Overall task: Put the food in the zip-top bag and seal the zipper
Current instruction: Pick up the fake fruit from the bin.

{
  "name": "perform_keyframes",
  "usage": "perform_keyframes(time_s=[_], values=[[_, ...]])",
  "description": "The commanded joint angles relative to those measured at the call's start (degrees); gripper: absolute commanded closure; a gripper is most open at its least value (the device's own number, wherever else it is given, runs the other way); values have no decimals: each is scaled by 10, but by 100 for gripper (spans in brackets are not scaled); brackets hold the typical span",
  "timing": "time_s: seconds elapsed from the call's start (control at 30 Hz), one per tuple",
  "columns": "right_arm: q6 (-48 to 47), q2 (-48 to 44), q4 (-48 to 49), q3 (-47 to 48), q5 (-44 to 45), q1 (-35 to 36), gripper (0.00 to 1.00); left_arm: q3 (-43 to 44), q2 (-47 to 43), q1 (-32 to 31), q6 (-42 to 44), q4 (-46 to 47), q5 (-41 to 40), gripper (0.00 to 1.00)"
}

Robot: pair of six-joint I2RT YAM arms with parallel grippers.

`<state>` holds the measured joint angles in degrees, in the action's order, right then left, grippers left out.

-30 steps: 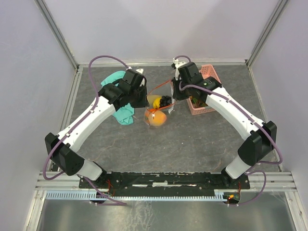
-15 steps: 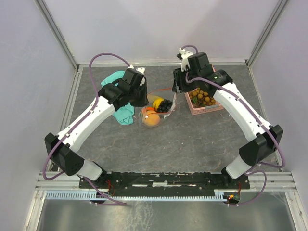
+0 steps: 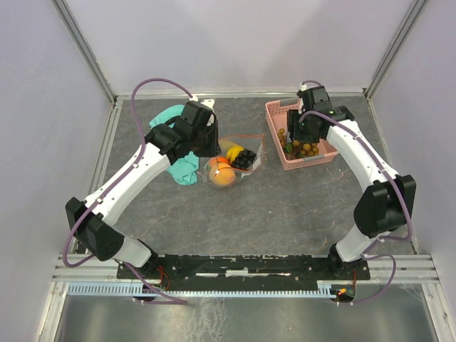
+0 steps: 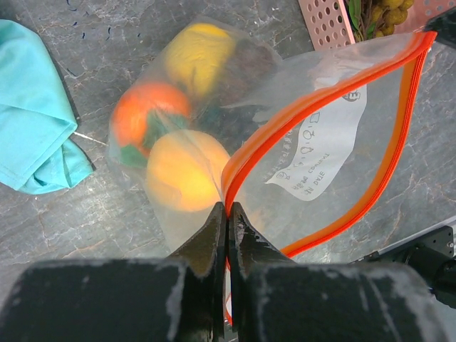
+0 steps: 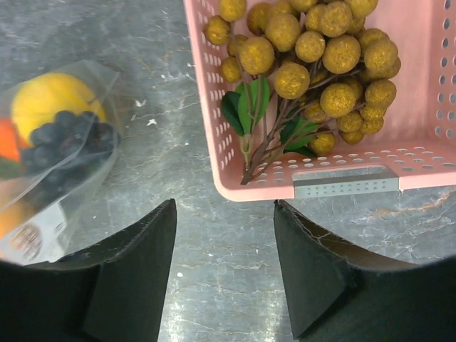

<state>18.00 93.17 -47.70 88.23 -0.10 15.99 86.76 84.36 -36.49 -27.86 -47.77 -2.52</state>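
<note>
Our right hand (image 5: 223, 228) hangs empty, fingers apart. The brownish-tan berry cluster (image 5: 313, 57) lies just ahead and to its right in the pink slatted plastic basket (image 5: 342, 187), its stem slanting back toward the hand. Our left hand (image 4: 228, 214) is clamped on the red-orange zipper strip (image 4: 313, 103) of the clear plastic zip-top bag (image 4: 320, 149).

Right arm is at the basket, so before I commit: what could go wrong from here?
1. The left fingers pinch the zipper at one spot only, so the zip-top bag has a narrow, unsupported mouth; the broad berry cluster may catch on it.
2. The cluster's stem lies close to the pink basket wall, so the open right fingers might snag or drag the basket.
</note>
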Motion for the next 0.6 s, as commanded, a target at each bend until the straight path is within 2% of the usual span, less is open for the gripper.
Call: perform_keyframes(time_s=[0.0, 0.43, 0.57], values=[[27, 34, 28, -12, 40, -9, 34, 2, -18, 0, 35, 31, 15, 97], [60, 147, 95, -43, 35, -33, 32, -5, -18, 0, 30, 30, 18, 97], [66, 176, 107, -41, 25, -37, 29, -6, -19, 0, 27, 30, 19, 97]])
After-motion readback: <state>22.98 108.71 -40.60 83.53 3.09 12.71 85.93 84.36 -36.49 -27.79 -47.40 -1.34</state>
